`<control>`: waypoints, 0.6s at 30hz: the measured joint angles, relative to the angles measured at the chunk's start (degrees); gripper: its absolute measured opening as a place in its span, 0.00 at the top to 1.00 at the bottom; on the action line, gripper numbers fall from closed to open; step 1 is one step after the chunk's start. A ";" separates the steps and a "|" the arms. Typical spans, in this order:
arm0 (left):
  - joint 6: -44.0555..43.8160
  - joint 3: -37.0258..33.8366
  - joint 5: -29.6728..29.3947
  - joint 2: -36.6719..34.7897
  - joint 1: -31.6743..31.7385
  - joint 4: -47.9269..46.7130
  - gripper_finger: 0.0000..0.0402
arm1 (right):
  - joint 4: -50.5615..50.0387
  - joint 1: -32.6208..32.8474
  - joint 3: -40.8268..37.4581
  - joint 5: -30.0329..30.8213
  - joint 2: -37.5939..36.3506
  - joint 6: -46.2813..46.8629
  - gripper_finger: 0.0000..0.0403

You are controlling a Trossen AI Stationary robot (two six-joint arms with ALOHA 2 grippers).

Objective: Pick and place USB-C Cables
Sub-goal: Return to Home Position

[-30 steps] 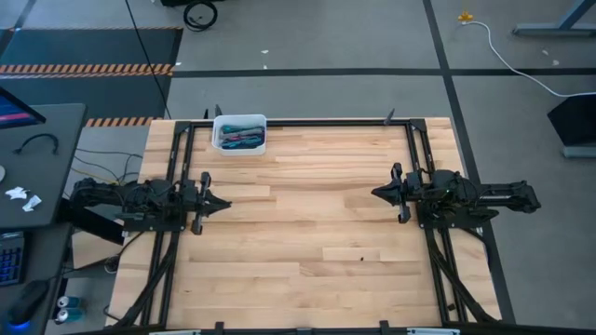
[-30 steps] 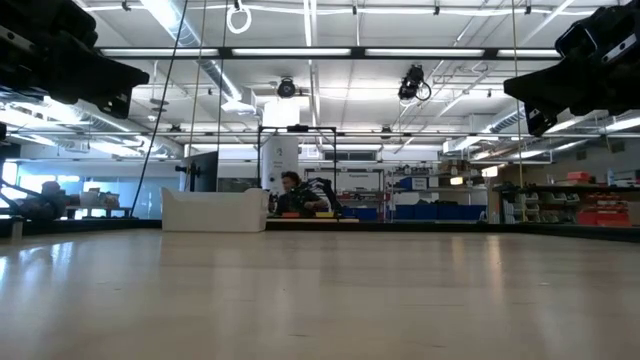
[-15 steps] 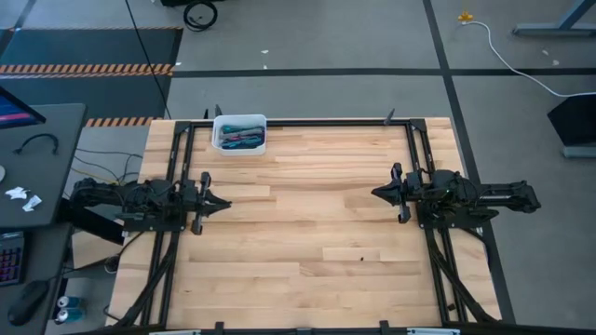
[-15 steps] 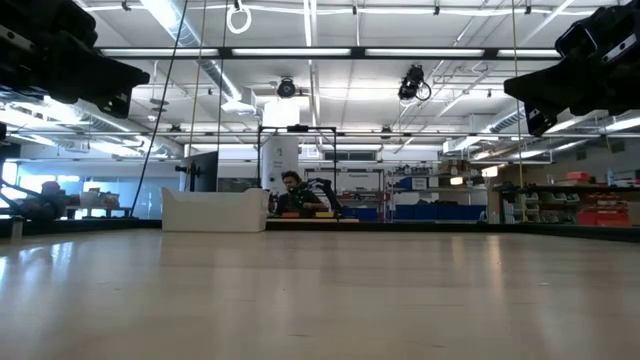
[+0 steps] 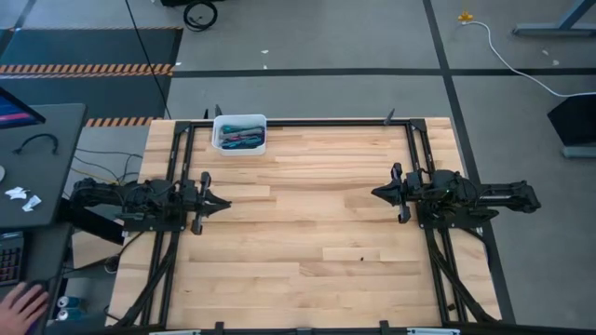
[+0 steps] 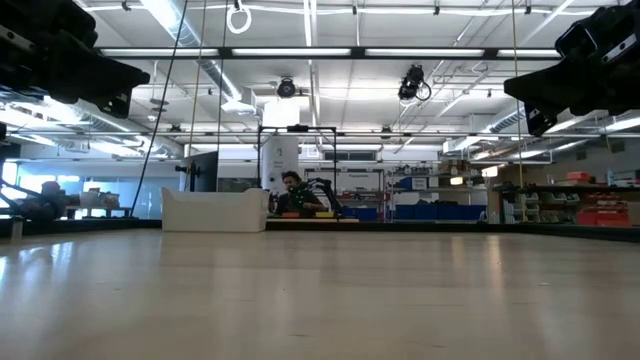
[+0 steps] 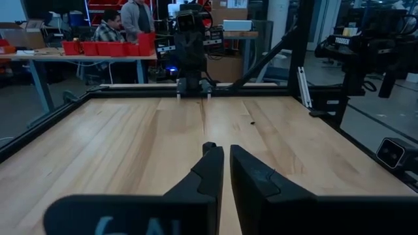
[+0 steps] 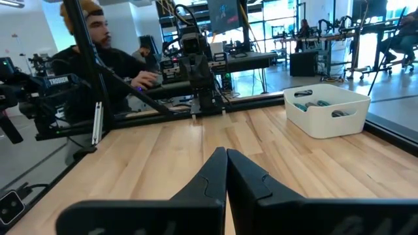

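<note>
The USB-C cables (image 5: 240, 137) lie as small maroon, green and teal bundles inside a white bin (image 5: 220, 136) near the table's far edge, left of centre; the bin also shows in the right wrist view (image 8: 326, 112) and the low view (image 6: 214, 211). My left gripper (image 5: 227, 203) hovers shut over the table's left side, pointing right, nearer than the bin. My right gripper (image 5: 374, 193) hovers shut over the right side, pointing left. Each shows shut in its own wrist view, the left gripper (image 7: 226, 156) and the right gripper (image 8: 226, 156). Neither touches anything.
Bare wooden table (image 5: 307, 233) lies between the two grippers, with a small dark speck (image 5: 360, 252) on it. A black frame (image 5: 298, 121) runs along the table's edges. A person's hand (image 5: 20, 302) is at the desk left of the table; people sit beyond the table.
Both arms have kept still. A person's hand has come into view at the desk off the table's near left corner.
</note>
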 joint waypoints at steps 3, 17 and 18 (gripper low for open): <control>0.00 0.00 0.00 0.00 0.00 0.00 0.92 | -0.01 0.00 0.00 0.01 0.00 0.00 0.97; 0.02 0.00 0.00 0.00 0.00 0.00 0.91 | -0.01 0.00 0.00 0.01 0.00 0.00 0.97; 0.02 0.00 0.00 0.00 0.00 0.00 0.91 | -0.01 0.00 0.00 0.01 0.00 0.00 0.97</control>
